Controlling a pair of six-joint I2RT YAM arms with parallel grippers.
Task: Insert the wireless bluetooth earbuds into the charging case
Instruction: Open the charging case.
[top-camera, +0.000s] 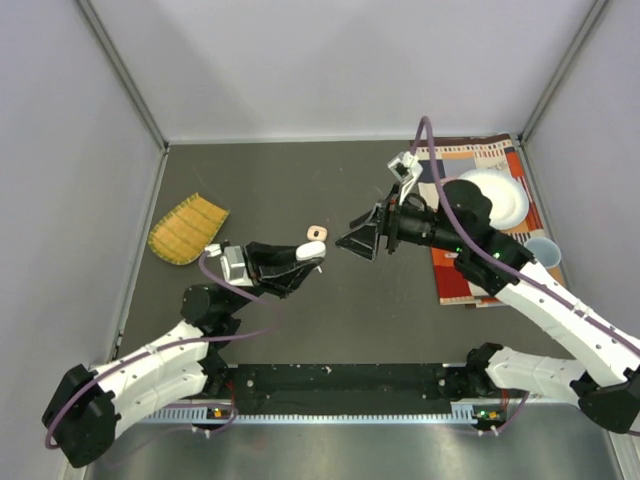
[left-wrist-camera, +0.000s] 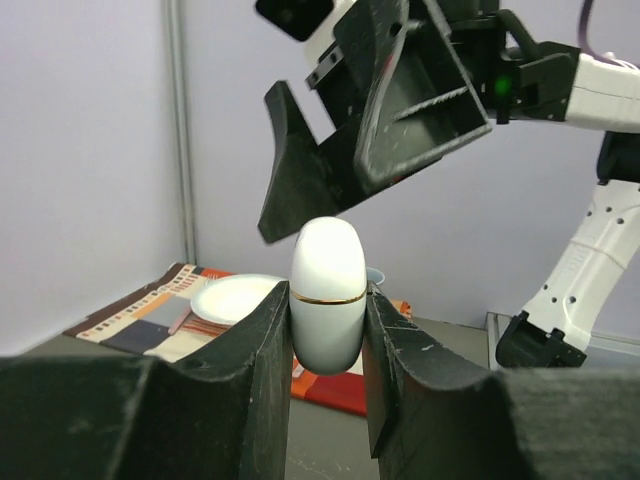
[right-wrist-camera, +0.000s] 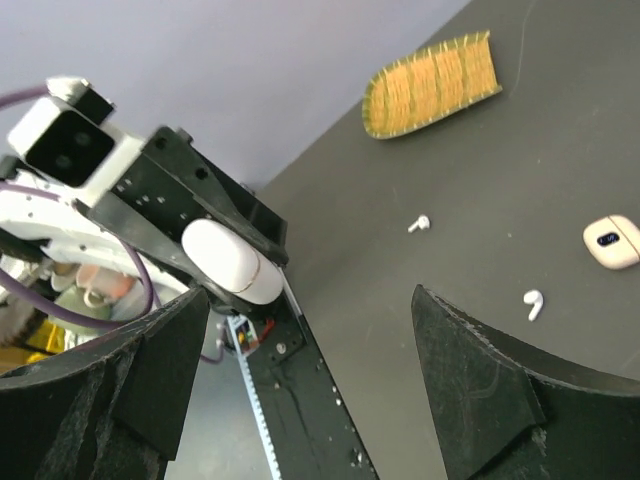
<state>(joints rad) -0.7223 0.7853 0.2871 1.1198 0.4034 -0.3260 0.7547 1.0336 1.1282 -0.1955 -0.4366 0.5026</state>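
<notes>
My left gripper (top-camera: 312, 254) is shut on a white charging case (top-camera: 304, 251) and holds it above the table. In the left wrist view the case (left-wrist-camera: 328, 270) stands upright between the fingers, lid closed, with a thin gold seam. My right gripper (top-camera: 356, 241) is open and empty. It faces the case from the right, just apart from it, and shows in its own view (right-wrist-camera: 310, 300) with the case (right-wrist-camera: 232, 262) ahead. Two white earbuds (right-wrist-camera: 419, 223) (right-wrist-camera: 533, 303) lie on the dark table. A peach-pink case (top-camera: 316, 232) (right-wrist-camera: 611, 241) lies beside them. No peach-pink earbuds are in view.
A woven yellow mat (top-camera: 187, 228) (right-wrist-camera: 430, 85) lies at the left. A patterned placemat (top-camera: 500, 155) at the back right carries a white plate (top-camera: 497, 196), with a pale cup (top-camera: 543, 252) by its edge. Grey walls enclose the table.
</notes>
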